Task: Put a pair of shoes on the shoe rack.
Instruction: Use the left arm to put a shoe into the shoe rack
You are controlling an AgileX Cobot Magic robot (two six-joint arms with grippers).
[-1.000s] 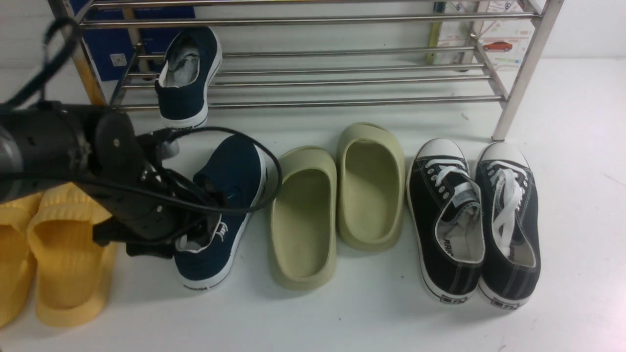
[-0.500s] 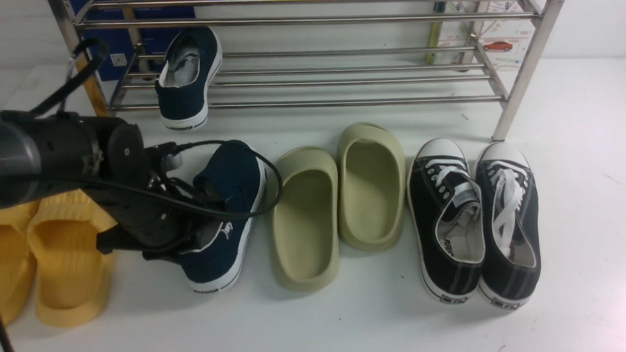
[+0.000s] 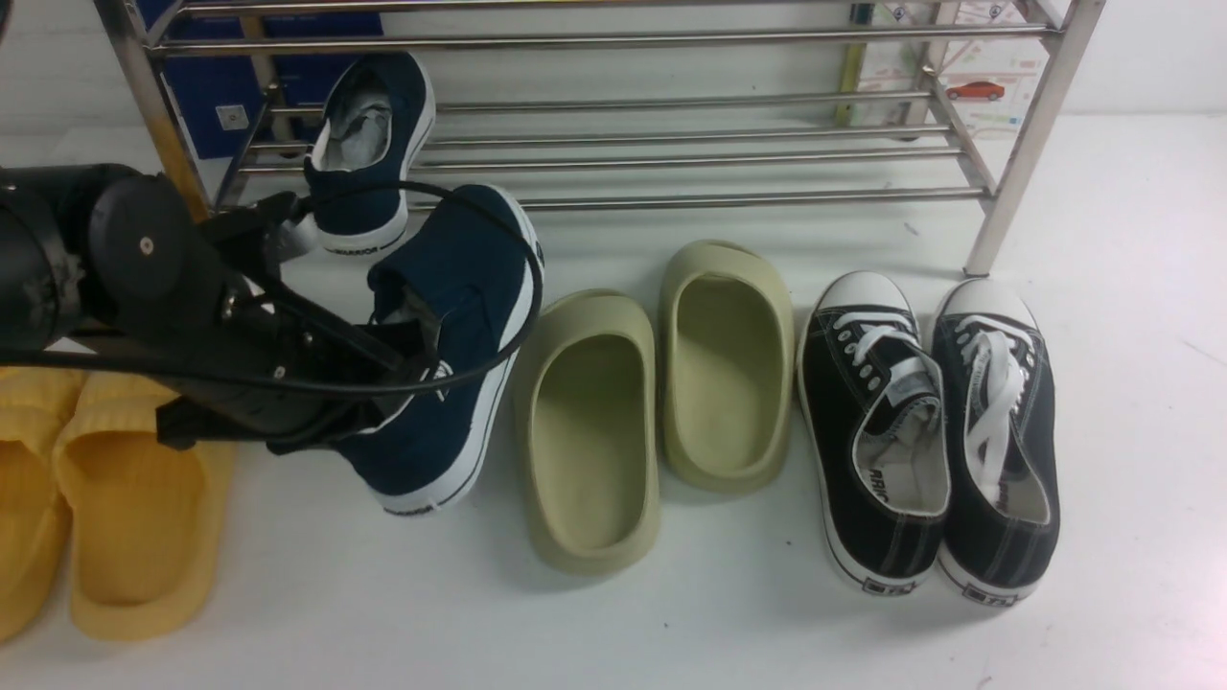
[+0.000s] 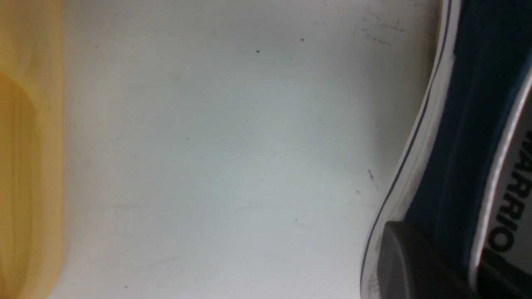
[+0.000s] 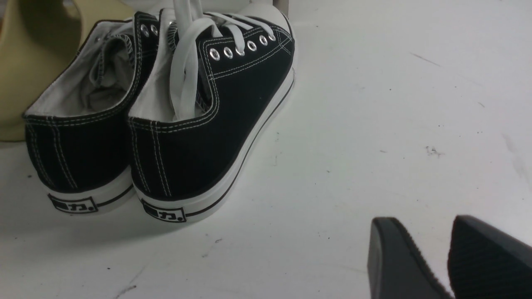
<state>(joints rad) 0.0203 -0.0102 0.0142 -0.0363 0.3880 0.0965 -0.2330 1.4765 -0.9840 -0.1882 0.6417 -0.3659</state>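
My left gripper [image 3: 407, 383] is shut on the side wall of a navy slip-on shoe [image 3: 460, 316] and holds it off the floor, toe tilted up toward the shoe rack [image 3: 671, 201]. In the left wrist view one dark finger [image 4: 403, 261] presses the outside of that shoe [image 4: 469, 124] near its white sole. The other navy shoe [image 3: 369, 153] rests on the rack's lower bars at the left, heel hanging over the front bar. My right gripper [image 5: 432, 245] shows only in its wrist view, open and empty above the white floor.
Two olive clogs [image 3: 594, 431] [image 3: 727, 369] lie just right of the held shoe. Black lace-up sneakers [image 3: 877, 431] [image 3: 997, 441] stand by the rack's right leg [image 3: 1007, 192]. Yellow slippers [image 3: 134, 527] lie under my left arm. A blue box [image 3: 278, 77] sits behind the rack.
My left gripper has closed on the navy shoe on the floor and lifted it up and back toward the rack. The nearer olive clog has shifted slightly. Nothing else has moved.
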